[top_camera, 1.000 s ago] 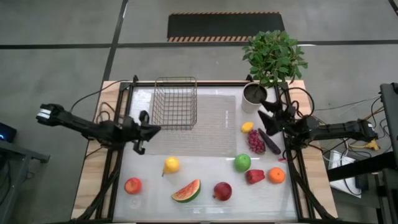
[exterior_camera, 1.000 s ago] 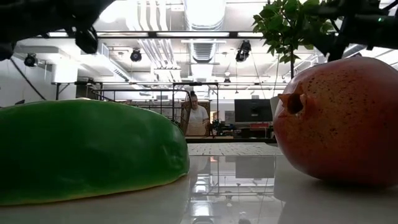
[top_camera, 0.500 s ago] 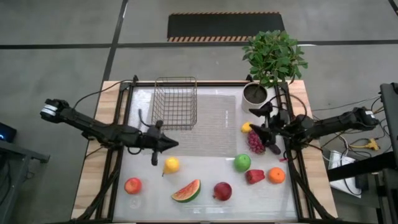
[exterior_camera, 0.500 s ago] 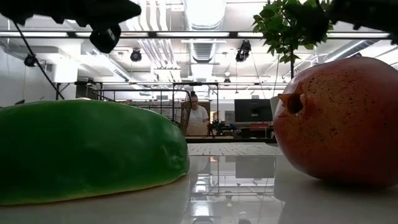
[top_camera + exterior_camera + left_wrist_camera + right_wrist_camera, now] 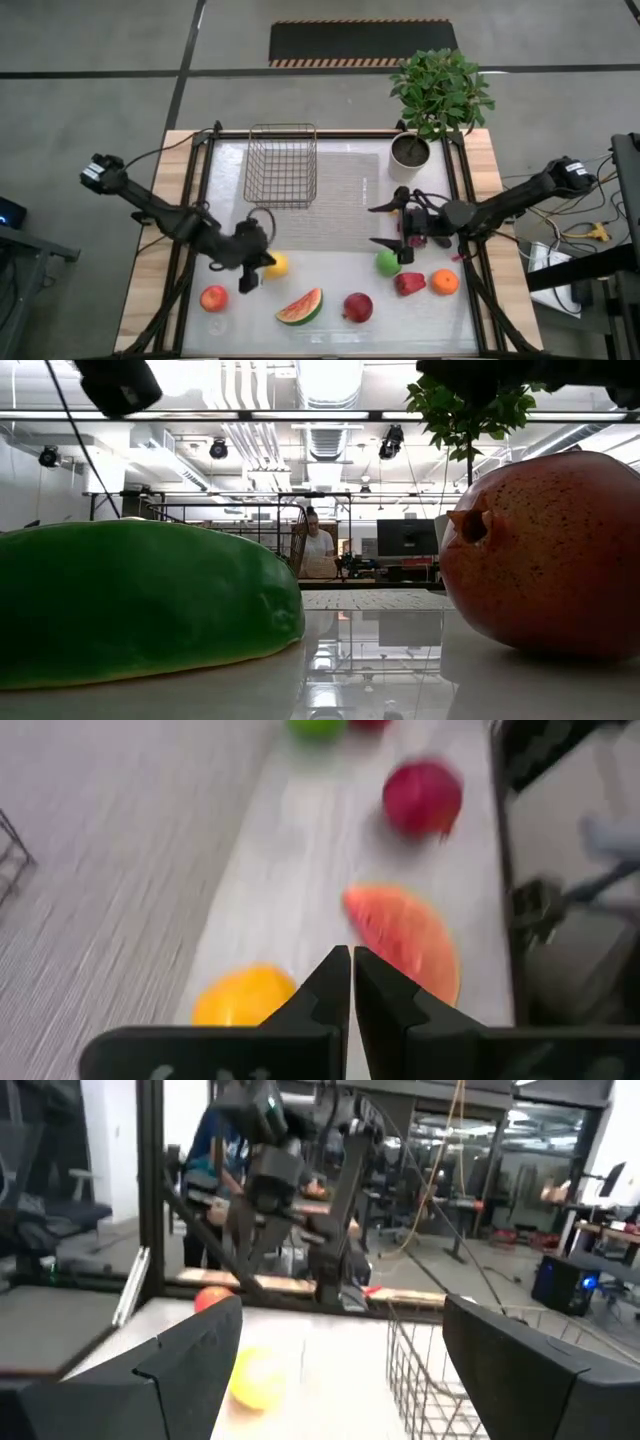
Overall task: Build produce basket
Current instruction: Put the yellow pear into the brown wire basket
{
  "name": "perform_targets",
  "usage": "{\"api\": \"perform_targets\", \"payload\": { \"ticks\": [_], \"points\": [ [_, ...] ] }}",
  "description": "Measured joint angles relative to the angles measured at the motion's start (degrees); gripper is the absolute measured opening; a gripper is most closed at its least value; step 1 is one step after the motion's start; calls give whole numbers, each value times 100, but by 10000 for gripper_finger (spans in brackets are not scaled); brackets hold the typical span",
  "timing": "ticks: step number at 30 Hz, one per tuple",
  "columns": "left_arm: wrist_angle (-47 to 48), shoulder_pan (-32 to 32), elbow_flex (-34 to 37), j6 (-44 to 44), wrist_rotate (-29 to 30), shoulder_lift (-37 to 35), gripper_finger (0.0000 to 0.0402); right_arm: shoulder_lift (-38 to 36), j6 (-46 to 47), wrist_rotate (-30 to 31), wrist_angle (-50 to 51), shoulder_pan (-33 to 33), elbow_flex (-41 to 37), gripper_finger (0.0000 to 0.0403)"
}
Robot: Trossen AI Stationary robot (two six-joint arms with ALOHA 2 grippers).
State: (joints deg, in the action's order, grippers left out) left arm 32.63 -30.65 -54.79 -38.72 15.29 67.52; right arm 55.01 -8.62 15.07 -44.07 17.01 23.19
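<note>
Over the table's left-centre, the left gripper [image 5: 252, 275] hangs with its fingers [image 5: 335, 982] pressed together, grasping nothing. Just beside its tip lies the lemon [image 5: 276, 264], a yellow rounded fruit; whether the two touch cannot be told. In the left wrist view the lemon [image 5: 243, 996] sits close to the fingertips, the watermelon slice [image 5: 404, 939] just beyond them and a dark red fruit [image 5: 423, 796] farther off. From above, the watermelon slice [image 5: 300, 306] shows a green rind and red flesh, the peach [image 5: 213, 298] lies near the left edge, and the dark red fruit [image 5: 357, 306] lies right of the slice.

Right of centre, the right gripper [image 5: 384, 225] holds its jaws spread wide, empty. The green apple [image 5: 388, 263] lies just beside the lower finger; the grapes [image 5: 413, 228] are partly hidden under the wrist. A red pepper [image 5: 408, 283] and an orange [image 5: 444, 282] rest near the right edge.

The basket [image 5: 281, 165], dark wire grid with see-through sides, stands empty at the far side of the table [image 5: 340, 190], well apart from both grippers. A potted plant [image 5: 436, 100] stands at the far right corner. A person [image 5: 317, 547] shows in the room behind.
</note>
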Motion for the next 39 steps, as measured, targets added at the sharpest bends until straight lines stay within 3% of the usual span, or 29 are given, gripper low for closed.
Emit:
{"api": "perform_targets", "payload": {
  "ticks": [7, 15, 22, 30, 34, 39],
  "points": [
    [999, -506, -687, -365, -66, 964, 0, 192, -136, 0, -21, 24, 16, 327],
    [2112, -497, -819, -1361, -852, 1418, 14, 246, -332, 2, -29, 24, 17, 327],
    [2264, -492, -690, -2200, -976, 1524, 116, 250, -337, 0, 7, 24, 17, 327],
    [2232, -481, -670, -2118, -31, 1856, 256, 244, -349, 1, 52, 24, 16, 327],
    [2226, -484, -666, -2008, -37, 2165, 287, 244, -354, 0, 63, 24, 16, 327],
    [2134, -481, -666, -1994, -160, 2424, 292, 248, -348, 0, 91, 24, 17, 327]
  ]
}}
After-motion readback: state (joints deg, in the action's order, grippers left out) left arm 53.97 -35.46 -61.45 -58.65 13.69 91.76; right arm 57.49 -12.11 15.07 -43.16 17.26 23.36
